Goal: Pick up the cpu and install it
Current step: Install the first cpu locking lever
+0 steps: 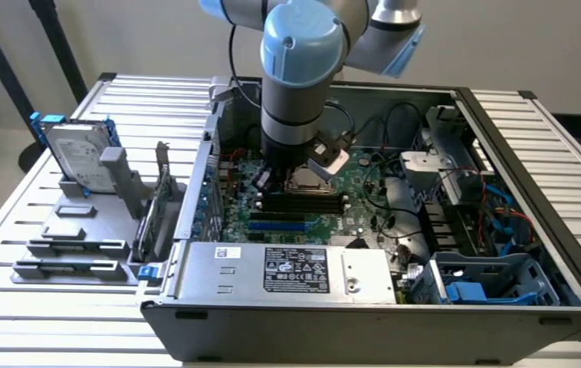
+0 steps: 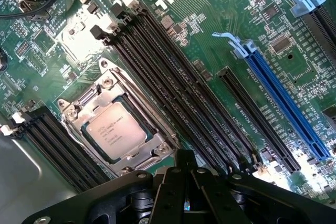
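We hung our gripper just beside the cpu, which lay flat in the motherboard socket frame, fingers seemingly pressed together and empty.

We can read a white DELL logo printed on the green motherboard, next to the black memory slots. The cpu in its socket has faint lines of print we can't make out, and the white label on the power supply is too small for us to read.
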You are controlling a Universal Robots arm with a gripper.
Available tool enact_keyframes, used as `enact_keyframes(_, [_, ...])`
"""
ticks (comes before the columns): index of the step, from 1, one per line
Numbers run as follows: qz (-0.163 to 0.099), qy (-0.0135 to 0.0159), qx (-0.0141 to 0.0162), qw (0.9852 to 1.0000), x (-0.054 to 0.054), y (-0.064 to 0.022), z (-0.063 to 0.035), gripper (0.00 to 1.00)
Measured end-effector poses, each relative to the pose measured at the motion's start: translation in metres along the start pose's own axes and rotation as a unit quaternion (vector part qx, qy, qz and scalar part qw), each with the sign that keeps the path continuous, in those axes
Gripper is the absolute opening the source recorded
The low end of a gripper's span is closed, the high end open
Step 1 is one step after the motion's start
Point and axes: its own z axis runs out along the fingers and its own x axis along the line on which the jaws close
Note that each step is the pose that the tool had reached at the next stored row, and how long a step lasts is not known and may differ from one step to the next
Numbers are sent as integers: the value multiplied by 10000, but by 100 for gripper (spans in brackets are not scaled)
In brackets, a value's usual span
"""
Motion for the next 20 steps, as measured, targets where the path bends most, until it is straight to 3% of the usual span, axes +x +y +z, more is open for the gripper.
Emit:
enact_keyframes(7, [0, -4, -4, 10000, 7, -7, 9, 11])
enact_keyframes(9, [1, -32, -28, 10000, 8, -8, 9, 11])
enact_keyframes(14, [5, -135, -111, 9998, 8, -8, 9, 11])
enact_keyframes(20, [5, -153, -125, 9998, 19, -19, 12, 11])
